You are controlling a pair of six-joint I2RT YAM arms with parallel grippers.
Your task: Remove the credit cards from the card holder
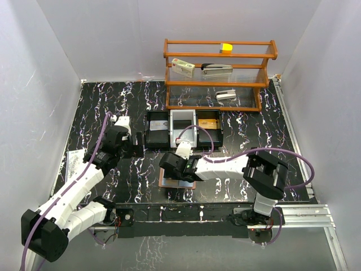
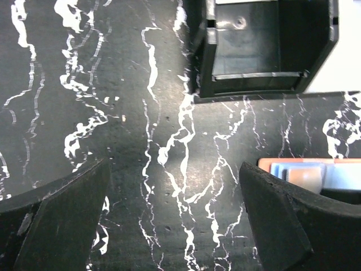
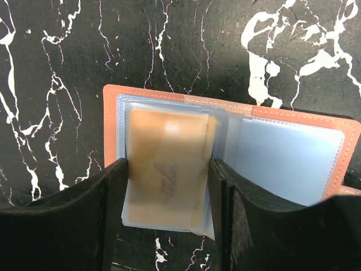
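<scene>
The card holder lies open on the black marbled table, salmon-brown outside and pale blue-grey inside with clear pockets. It also shows in the top view and at the right edge of the left wrist view. An orange-brown credit card in a clear sleeve stands raised off its left half. My right gripper is over the holder, with its jaws pressed on both long edges of that card. My left gripper is open and empty above bare table, left of the holder and below a black tray.
A black tray, a white tray and another black tray holding an orange card stand in a row behind the holder. A wooden shelf with small items is at the back. A paper lies at the left edge.
</scene>
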